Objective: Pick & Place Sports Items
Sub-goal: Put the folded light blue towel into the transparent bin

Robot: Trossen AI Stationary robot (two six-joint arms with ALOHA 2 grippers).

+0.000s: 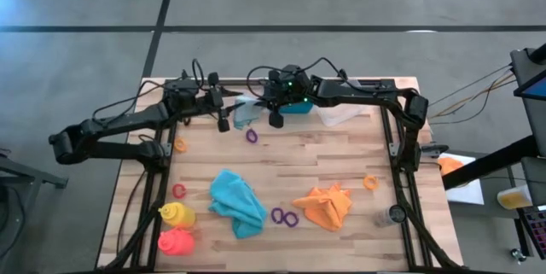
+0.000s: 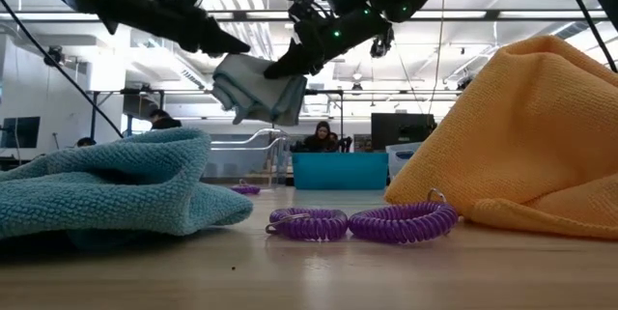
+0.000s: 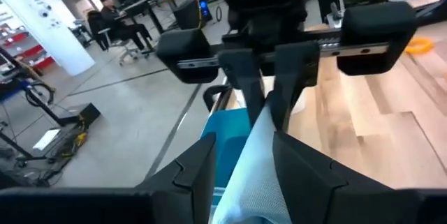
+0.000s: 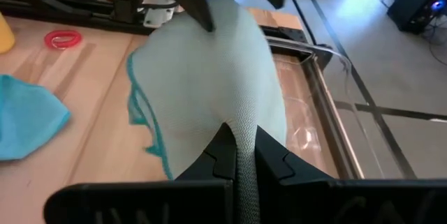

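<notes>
A pale blue cloth [image 2: 256,88] hangs in the air between my two grippers, above the table's far middle and beside the teal bin [image 1: 299,106]. My left gripper [image 3: 244,175] is at the cloth's left end and my right gripper [image 4: 241,161] at its right end, the left part open around it, the right shut on it. On the near half lie a teal cloth [image 1: 237,201], an orange cloth [image 1: 326,206], a pair of purple rings [image 1: 285,217], a red ring [image 1: 178,190], a yellow bottle [image 1: 177,215] and a pink-red bottle [image 1: 177,241]. My left gripper has the cloth's upper left end [image 2: 220,62] between its two fingers, coming almost level from the table's left. The cloth runs out along the fingers [image 3: 307,175] toward the other gripper. It hangs clear of the table. My right gripper pinches a fold of the cloth [image 4: 241,130] between its two fingers, slanting down from the table's right. The cloth fans out wide past the fingertips. Its lower edge [image 2: 261,115] hangs slack, clear of the table.
A clear plastic tray [image 1: 341,116] lies right of the bin at the far edge. Single rings lie about: purple [image 1: 252,136], orange [image 1: 180,145] and orange [image 1: 370,182]. A small clear cup [image 1: 391,216] stands near the right frame. Bare wood shows in the table's middle.
</notes>
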